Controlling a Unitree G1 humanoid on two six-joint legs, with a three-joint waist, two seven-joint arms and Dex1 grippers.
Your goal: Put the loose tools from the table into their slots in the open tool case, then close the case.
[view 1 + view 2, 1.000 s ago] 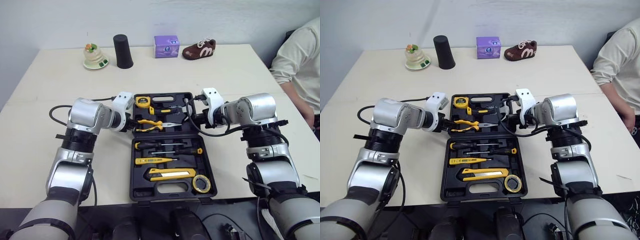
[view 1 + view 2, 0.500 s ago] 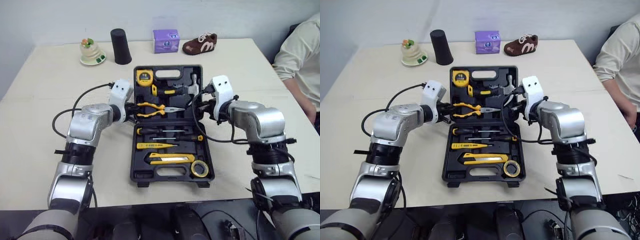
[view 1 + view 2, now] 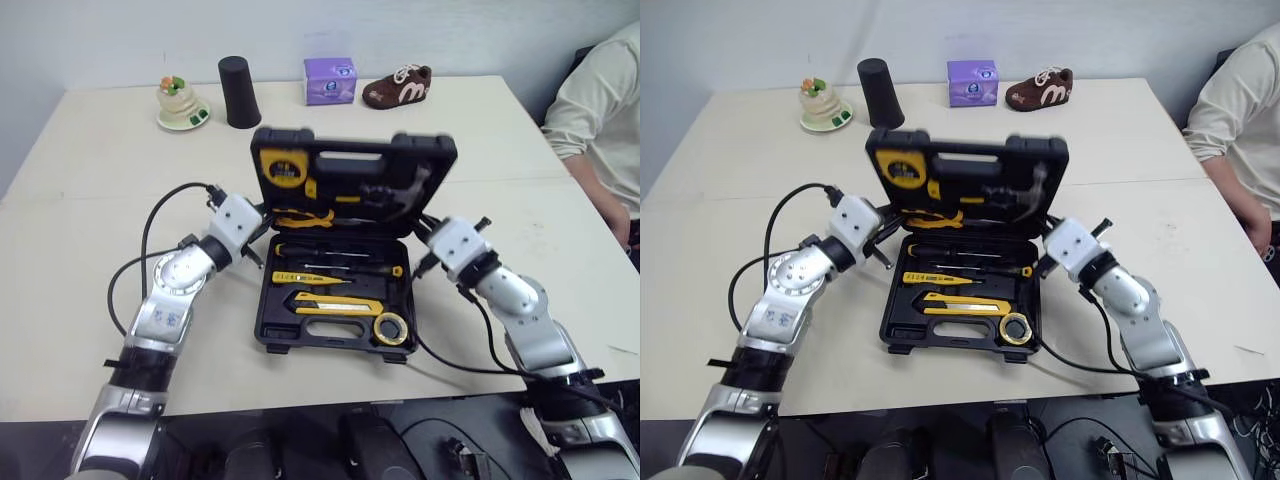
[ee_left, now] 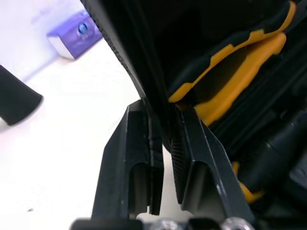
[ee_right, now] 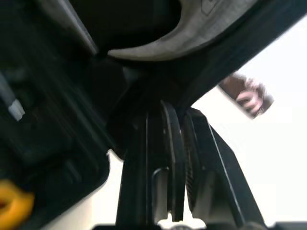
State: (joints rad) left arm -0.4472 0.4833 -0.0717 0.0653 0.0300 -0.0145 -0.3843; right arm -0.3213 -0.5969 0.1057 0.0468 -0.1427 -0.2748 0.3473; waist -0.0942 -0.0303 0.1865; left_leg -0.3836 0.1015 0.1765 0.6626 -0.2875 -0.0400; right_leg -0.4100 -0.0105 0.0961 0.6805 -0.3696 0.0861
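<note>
The black tool case (image 3: 330, 310) lies in the middle of the table with its lid (image 3: 355, 170) tilted up, roughly upright. The lid carries a yellow tape measure (image 3: 283, 167), a hammer (image 3: 400, 190) and yellow pliers (image 3: 305, 215). The base holds screwdrivers (image 3: 340, 268), a yellow utility knife (image 3: 335, 298) and a tape roll (image 3: 391, 327). My left gripper (image 3: 258, 232) is shut on the lid's left edge (image 4: 144, 72); one finger (image 4: 132, 143) is outside it, the other inside by the pliers (image 4: 230, 72). My right gripper (image 3: 425, 255) is shut on the lid's right edge (image 5: 225, 52), under the hammer head (image 5: 192, 33).
Along the table's far edge stand a small ornament (image 3: 182, 102), a black cup (image 3: 239, 91), a purple box (image 3: 331, 80) and a brown shoe (image 3: 397, 86). A person in a light sleeve (image 3: 600, 110) sits at the right. Black cables trail from both wrists.
The lid has swung up from lying flat to roughly upright, with both grippers following it at its side edges. The grippers are higher. The camera view has also shifted.
</note>
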